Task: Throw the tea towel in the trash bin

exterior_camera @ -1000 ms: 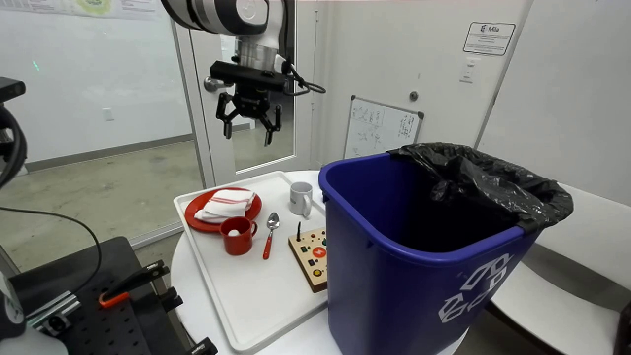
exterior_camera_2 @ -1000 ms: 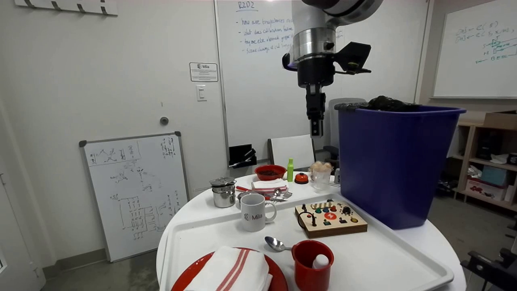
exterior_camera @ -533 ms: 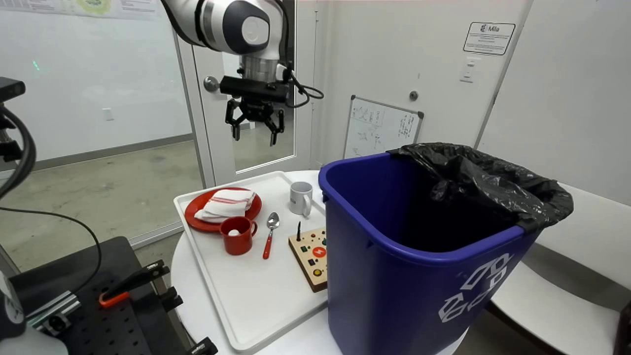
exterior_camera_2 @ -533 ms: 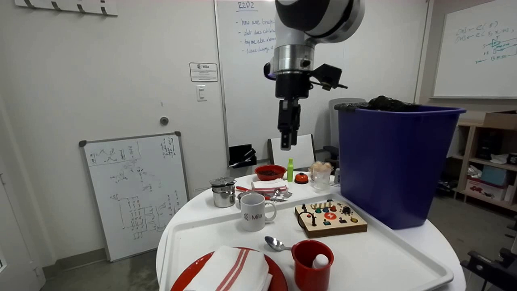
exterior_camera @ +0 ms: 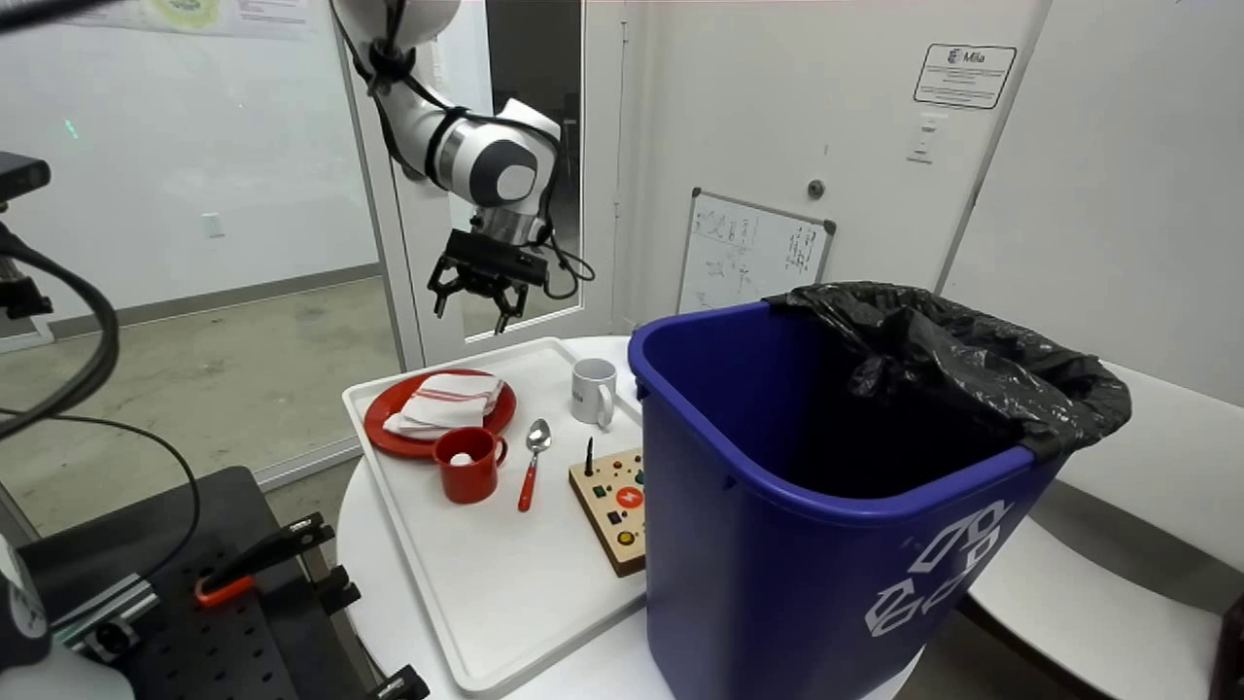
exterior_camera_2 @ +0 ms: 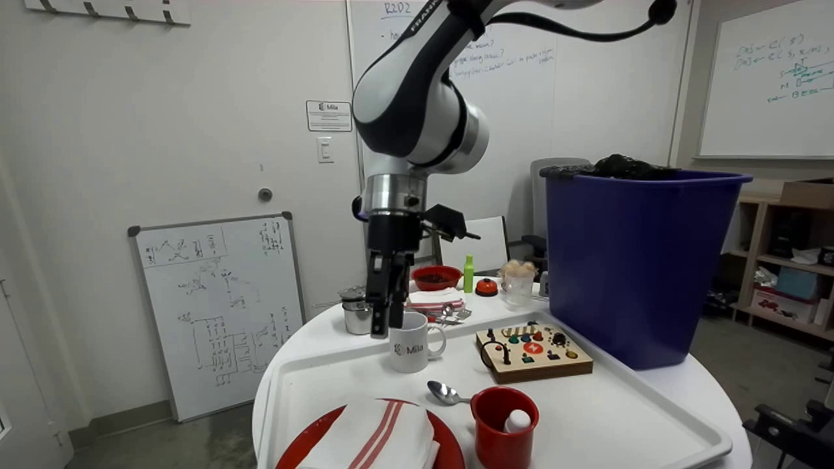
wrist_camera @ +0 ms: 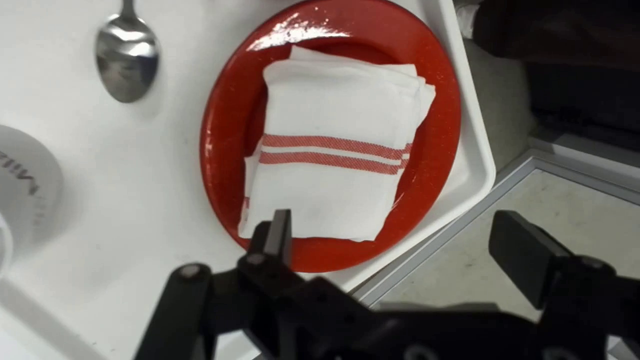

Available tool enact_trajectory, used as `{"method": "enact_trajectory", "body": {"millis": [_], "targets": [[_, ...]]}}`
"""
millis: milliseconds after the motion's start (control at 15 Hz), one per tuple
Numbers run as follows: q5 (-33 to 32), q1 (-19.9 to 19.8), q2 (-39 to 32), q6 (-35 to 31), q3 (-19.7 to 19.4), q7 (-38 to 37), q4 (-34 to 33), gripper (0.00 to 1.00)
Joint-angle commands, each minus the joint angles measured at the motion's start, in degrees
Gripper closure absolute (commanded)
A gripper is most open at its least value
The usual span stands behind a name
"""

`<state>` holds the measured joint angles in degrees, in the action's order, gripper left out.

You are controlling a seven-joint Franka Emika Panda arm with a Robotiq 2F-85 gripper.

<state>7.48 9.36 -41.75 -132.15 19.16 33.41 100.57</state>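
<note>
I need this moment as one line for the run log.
gripper: open, empty; tea towel: folded on red plate; trash bin: beside tray; step: tea towel not yet grasped

2 mugs point(exterior_camera_2: 412, 357) point(exterior_camera_2: 492, 438), 2 tea towels point(wrist_camera: 332, 112) point(exterior_camera_2: 427, 298), 1 plate point(wrist_camera: 435, 145), 1 tray point(exterior_camera: 505, 583), 1 trash bin point(exterior_camera: 777, 583).

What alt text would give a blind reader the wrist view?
A folded white tea towel with red stripes lies on a red plate on a white tray. The open, empty pincer shows at the bottom; parts of a spoon and a mug appear at left.
</note>
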Motion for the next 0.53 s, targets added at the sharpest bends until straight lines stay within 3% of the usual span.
{"method": "enact_trajectory", "body": {"millis": [0, 267, 467], "targets": [[-0.53, -0.47, -2.86, 1.37, 1.17, 0.1, -2.6, 0.0], [-0.39, -0.69, -6.97, 3.4, 1.58, 1.07, -7.11, 0.0], [-1.56, 1.57, -8.58, 4.78, -0.55, -4.87, -10.41, 0.0]]}}
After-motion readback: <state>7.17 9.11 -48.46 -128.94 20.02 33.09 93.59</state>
